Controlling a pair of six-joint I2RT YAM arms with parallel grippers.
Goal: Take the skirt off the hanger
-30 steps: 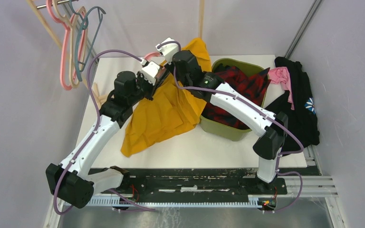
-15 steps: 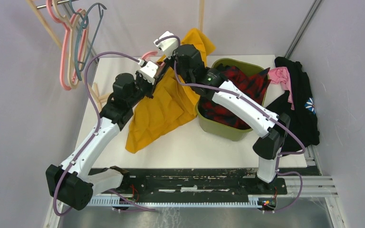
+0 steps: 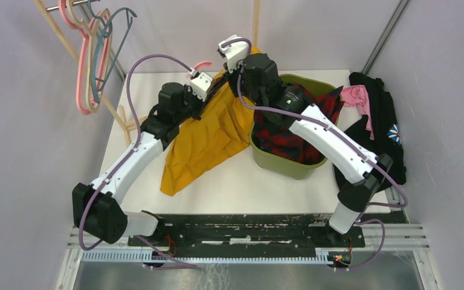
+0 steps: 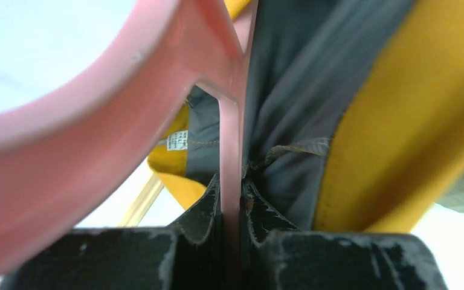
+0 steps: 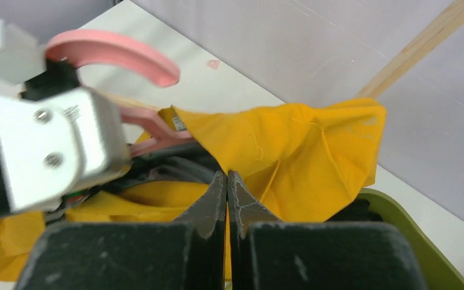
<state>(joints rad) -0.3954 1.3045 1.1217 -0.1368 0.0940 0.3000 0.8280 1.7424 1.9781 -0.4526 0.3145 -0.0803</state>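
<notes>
1. Two arms meet over the far edge of the worktop [image 3: 248,187] in the overhead view. The left claw [image 3: 212,89] is clenched on the pink hanger [image 3: 202,64], whose hook curls up beside it. The right claw [image 3: 234,74] sits just beside it, pinched on the top of the yellow skirt [image 3: 205,139]. From there the skirt drapes down from the far edge towards the middle of the worktop, and its lower corner rests on the surface. A green bin [image 3: 290,166] stands touching the skirt's right side, with red checked cloth [image 3: 296,121] inside. A black garment [image 3: 386,139] and a pink cloth [image 3: 356,96] lie at the right edge. Spare hangers [image 3: 90,60] hang above the far left corner.

2. Seen from the left wrist, the left claw [image 4: 231,187] grips a thin bar of the hanger [image 4: 229,139] tight between its dark fingers [image 4: 199,211]. We see the skirt [image 4: 399,121] right behind it, with its grey lining [image 4: 296,90] and a small white label [image 4: 178,140].

3. Seen from the right wrist, the right claw [image 5: 227,181] has its fingertips pressed together on a fold of the skirt [image 5: 290,157]. The hanger [image 5: 115,54] hook arches at upper left above the left claw's metal body. We see the bin [image 5: 411,235] rim at lower right and a wooden pole [image 5: 423,42] behind.
</notes>
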